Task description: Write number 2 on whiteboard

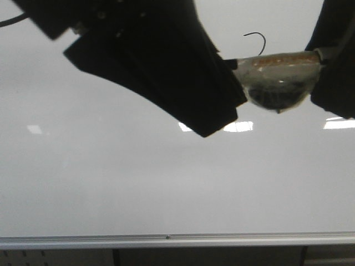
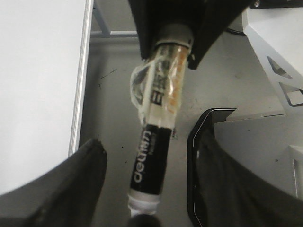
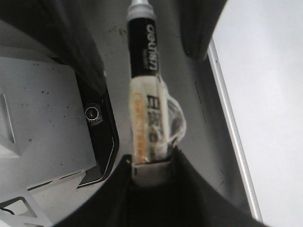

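Note:
The whiteboard (image 1: 138,177) fills the front view, with its silver rail (image 1: 166,239) along the bottom. A thin black curved hook (image 1: 256,37), the top of the number 2, is drawn high on the board; no base stroke shows. My right gripper (image 1: 327,55) (image 3: 151,161) is shut on the taped end of a black marker (image 1: 277,61) (image 3: 144,56). The marker's black end (image 2: 151,161) lies between the wide-apart fingers of my left gripper (image 1: 222,94) (image 2: 149,142), which is open and not touching it.
Bright rectangular light reflections (image 1: 238,126) (image 1: 338,123) lie on the board. In the wrist views the board's edge rail (image 2: 80,94) (image 3: 232,132) runs beside a grey surface (image 2: 118,85), with a white bracket (image 2: 279,56) and a black-rimmed part (image 3: 102,137) close by.

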You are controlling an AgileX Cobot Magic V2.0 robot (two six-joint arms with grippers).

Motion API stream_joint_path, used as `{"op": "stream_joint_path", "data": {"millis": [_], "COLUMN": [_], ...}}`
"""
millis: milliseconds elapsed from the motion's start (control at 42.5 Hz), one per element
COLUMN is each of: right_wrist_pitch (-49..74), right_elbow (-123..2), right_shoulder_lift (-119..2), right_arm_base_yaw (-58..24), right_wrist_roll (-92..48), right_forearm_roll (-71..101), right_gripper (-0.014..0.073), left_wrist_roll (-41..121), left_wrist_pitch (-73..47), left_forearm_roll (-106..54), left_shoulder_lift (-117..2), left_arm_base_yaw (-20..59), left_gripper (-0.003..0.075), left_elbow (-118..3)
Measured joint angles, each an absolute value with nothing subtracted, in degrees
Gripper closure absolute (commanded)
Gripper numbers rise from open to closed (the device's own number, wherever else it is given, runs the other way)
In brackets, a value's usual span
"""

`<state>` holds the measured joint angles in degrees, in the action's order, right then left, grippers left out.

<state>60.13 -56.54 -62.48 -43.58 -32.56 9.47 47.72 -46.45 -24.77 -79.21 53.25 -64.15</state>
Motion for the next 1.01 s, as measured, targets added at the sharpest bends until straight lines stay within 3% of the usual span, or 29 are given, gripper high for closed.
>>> {"op": "stream_joint_path", "data": {"millis": [212,329,423,517,776,1011], "right_wrist_pitch": [59.9,59.8,59.4,59.4,63.9,66.4], "right_elbow": [-56.5,-56.5,-56.5,-56.6,-56.8,-56.8], "right_shoulder_lift": [-62.5,-62.5,-62.5,-62.3,-55.3,-45.6], "right_arm_base_yaw": [-43.6,-43.6,-43.6,-43.6,-38.9,-33.4], "right_wrist_roll": [-32.6,-33.2,-33.1,-32.5,-16.9,-2.2], "right_forearm_roll": [9.4,9.0,9.0,9.2,-0.3,-11.3], "right_gripper": [0.0505,0.0333,0.0137,0.0028,0.0016,0.0016], "left_wrist_roll": [47.7,48.7,48.7,48.5,42.1,13.3], "left_wrist_pitch": [-45.3,-46.0,-46.1,-45.8,-49.0,-50.7], "left_forearm_roll": [-24.9,-24.8,-25.0,-25.0,-18.0,3.6], "left_shoulder_lift": [-79.2,-79.2,-79.2,-79.2,-77.4,-72.0], "left_arm_base_yaw": [53.2,53.4,53.5,53.5,51.7,44.2], "left_gripper": [0.0653,0.0734,0.074,0.074,0.074,0.074], "left_elbow": [-64.2,-64.2,-64.2,-64.2,-65.0,-65.6]}}
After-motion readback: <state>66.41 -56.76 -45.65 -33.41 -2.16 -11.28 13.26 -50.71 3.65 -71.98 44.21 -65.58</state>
